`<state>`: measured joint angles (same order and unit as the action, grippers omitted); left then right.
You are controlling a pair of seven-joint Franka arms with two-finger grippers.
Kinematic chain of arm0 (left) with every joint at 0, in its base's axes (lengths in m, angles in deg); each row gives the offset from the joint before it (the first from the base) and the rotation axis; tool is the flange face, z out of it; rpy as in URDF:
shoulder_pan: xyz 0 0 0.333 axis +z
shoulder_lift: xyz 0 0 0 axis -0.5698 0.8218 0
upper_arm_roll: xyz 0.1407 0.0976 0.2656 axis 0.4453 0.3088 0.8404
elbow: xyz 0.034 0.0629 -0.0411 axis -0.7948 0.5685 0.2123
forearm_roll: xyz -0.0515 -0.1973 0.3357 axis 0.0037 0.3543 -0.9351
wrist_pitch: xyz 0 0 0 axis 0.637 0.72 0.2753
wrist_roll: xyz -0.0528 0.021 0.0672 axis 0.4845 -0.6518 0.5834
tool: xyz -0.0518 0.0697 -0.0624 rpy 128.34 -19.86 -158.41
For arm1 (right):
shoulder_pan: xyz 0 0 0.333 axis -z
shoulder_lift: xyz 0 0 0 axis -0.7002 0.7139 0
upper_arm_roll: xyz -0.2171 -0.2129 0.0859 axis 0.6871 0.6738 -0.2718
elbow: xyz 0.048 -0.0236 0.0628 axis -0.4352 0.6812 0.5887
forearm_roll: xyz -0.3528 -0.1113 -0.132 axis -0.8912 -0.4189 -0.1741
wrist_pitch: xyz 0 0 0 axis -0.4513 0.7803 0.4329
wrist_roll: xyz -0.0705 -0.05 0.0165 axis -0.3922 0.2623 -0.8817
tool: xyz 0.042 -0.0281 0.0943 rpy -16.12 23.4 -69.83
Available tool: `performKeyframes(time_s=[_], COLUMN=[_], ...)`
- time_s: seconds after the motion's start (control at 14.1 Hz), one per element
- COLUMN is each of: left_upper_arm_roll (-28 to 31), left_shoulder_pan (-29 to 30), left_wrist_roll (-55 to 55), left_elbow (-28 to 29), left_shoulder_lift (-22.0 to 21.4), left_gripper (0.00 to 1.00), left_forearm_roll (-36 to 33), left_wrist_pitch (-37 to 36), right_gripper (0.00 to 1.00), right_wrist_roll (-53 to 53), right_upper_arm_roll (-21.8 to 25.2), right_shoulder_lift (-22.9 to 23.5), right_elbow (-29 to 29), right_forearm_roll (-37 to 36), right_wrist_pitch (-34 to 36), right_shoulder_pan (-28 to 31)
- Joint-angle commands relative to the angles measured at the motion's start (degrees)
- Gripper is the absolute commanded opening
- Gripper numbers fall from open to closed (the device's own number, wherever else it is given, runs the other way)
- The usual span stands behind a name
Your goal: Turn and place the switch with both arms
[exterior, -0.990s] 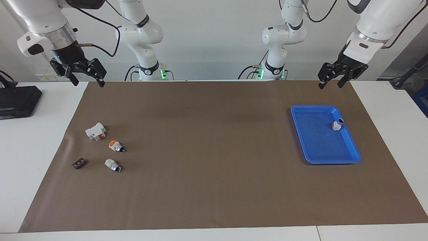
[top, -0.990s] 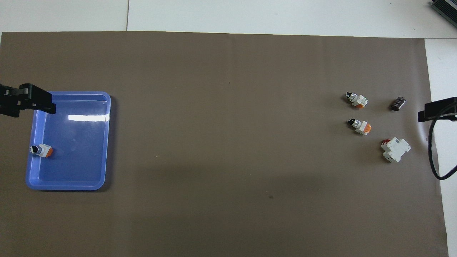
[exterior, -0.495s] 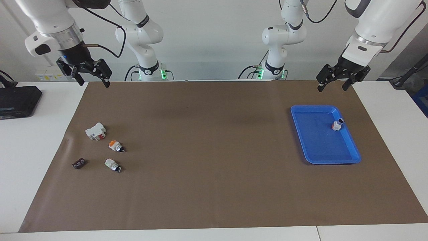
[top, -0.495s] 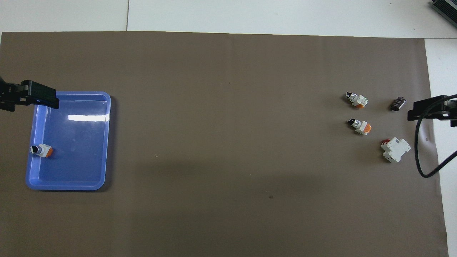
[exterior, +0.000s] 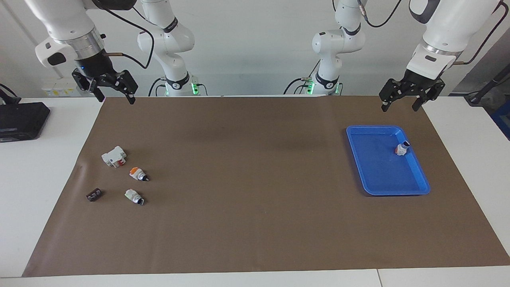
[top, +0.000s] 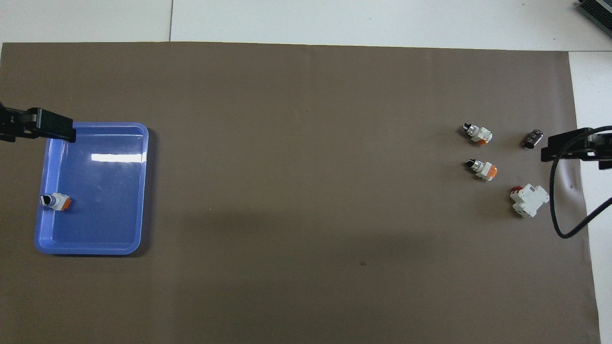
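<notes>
Both grippers hanging spread and empty
Facing view is showing left gripper (exterior: 400,106) and right gripper (exterior: 115,97) whole; overhead is catching fingertips only.

Blue tray (exterior: 418,175) on plain brown mat (exterior: 247,191); orange-ended white switch (exterior: 133,196), black knob, seen well apart from tray.

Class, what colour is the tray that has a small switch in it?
The tray is blue, clearest in the facing view.
</notes>
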<state>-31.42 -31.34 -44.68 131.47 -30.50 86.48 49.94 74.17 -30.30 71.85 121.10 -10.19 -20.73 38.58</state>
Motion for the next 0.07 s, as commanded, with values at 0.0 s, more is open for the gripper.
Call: performKeyframes(time_s=[0.0], left_upper_arm_roll=[0.1], left_shoulder_pan=[-0.1], left_wrist_roll=[-1.1], left_elbow=[2.1], left_shoulder_lift=[-1.6], left_gripper=[1.0], left_forearm_roll=[-1.4], left_wrist_pitch=[1.6], right_gripper=[1.0], right_wrist_roll=[1.7], right_upper_arm_roll=[0.1], right_shoulder_lift=[0.4], right_elbow=[-0.6], right_forearm_roll=[-1.0], right_wrist_pitch=[0.5], right_shoulder_pan=[0.3])
